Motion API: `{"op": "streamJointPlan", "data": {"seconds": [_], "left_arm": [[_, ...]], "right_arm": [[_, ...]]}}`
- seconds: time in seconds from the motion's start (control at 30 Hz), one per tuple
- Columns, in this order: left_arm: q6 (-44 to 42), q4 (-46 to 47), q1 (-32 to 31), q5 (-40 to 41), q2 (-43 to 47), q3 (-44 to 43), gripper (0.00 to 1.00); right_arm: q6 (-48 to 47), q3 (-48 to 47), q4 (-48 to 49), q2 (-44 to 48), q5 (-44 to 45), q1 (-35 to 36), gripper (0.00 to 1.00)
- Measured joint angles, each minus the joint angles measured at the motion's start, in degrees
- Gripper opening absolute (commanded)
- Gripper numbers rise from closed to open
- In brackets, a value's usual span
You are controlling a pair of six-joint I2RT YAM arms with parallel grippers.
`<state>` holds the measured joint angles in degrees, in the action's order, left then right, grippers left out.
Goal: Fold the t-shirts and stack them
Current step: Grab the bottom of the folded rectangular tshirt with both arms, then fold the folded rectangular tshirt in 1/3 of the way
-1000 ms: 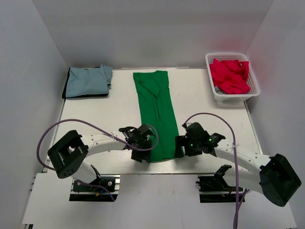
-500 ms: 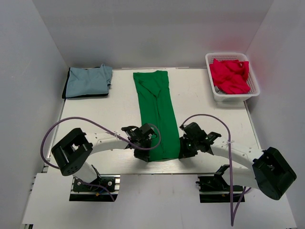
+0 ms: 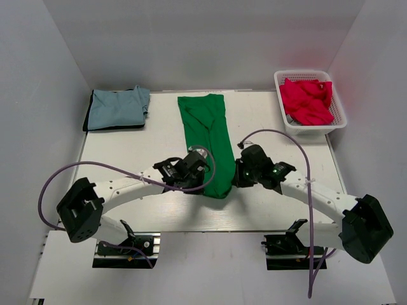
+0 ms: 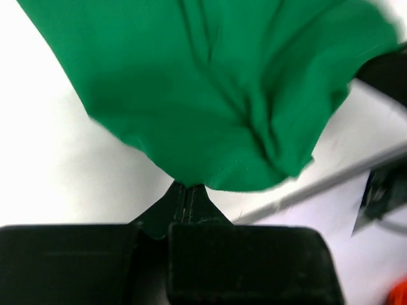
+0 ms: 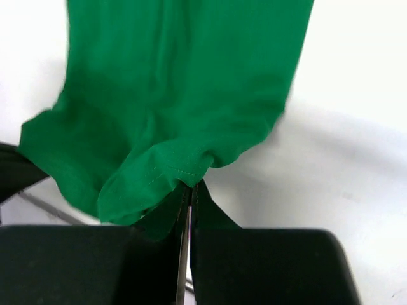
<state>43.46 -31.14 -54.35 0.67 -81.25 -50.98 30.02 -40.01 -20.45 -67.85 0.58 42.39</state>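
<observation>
You've got the left tool (image 4: 186,194) and right tool (image 5: 189,190) pinching the near hem of the green t-shirt (image 3: 206,127) mid-fold, so next carry both corners evenly toward the far end.

You have bare table (image 3: 137,149) to pass over on either side of the green shirt (image 3: 205,121), which runs down the middle. The folded blue shirt (image 3: 117,108) blocks the far left corner, and the basket (image 3: 310,129) blocks the far right. Near you, both arms (image 3: 127,187) and their looping purple cables (image 3: 280,135) crowd the shirt's lifted end. Walls (image 3: 203,51) close three sides.
</observation>
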Motion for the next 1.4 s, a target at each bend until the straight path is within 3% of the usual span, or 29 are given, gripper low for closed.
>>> {"op": "streamJointPlan", "data": {"seconds": [0.3,0.6,0.93,1.4], "left_arm": [[1.03,-2.1,4.5,13.99,-3.02,-12.59,0.0],[-0.66,-0.68,13.53,19.74,-10.82,-20.37,0.0],[-4.96,3.08,18.73,17.05,-22.08,-29.75,0.0],[-6.14,5.73,24.26,11.69,-28.57,-32.37,0.0]], "right_arm": [[0.5,-13.22,1.14,-10.4,10.1,-1.27,0.0],[-1.36,-28.35,2.1,-21.0,14.47,-4.09,0.0],[-5.09,-38.01,3.04,-31.36,14.25,-7.8,0.0],[-7.39,-46.73,5.14,-44.3,7.82,-11.93,0.0]]}}
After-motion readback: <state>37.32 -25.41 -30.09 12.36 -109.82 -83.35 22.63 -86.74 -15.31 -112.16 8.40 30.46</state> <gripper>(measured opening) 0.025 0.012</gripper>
